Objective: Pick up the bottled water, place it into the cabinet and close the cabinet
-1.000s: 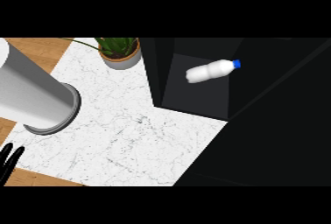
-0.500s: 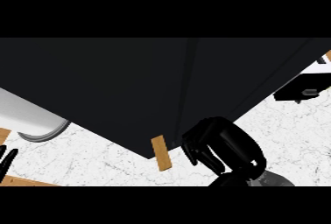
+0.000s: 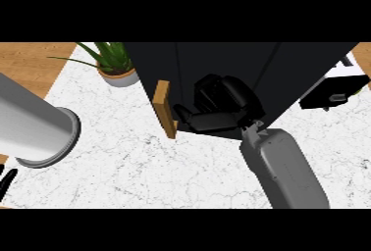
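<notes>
- Apparently the step in hand is the last one, closing the cabinet (image 3: 210, 59): the right hand (image 3: 217, 108) lies against its dark front panel, and nothing shows in it.
- Whether this hand is open or closed I cannot tell, because it is black on a black panel.
- Just to the left of the right hand there is a wooden strip (image 3: 164, 108), standing upright at the panel's edge. I think it is the door's edge or handle, but I am not sure.
- The bottled water shows nowhere. It may be inside the cabinet, behind the panel under the hand; from here this is only a guess.
- The next move, as I judge it, calls for pressing the panel away from the hand until it sits flush, and then taking the grey forearm (image 3: 282, 171) back toward the lower edge.
- The left hand (image 3: 6, 179) rests far to the left of the right one, at the lower left edge, fingers straight and pointing up, holding nothing.
- Counting: two hands, one cabinet, one wooden strip, no bottle in sight.
- Further: one potted plant (image 3: 116, 71) up and left of the right hand, one large grey cylinder (image 3: 33, 127) well to its left, and one black and white appliance (image 3: 330, 90) to its right, all on one marble counter (image 3: 159, 166).
</notes>
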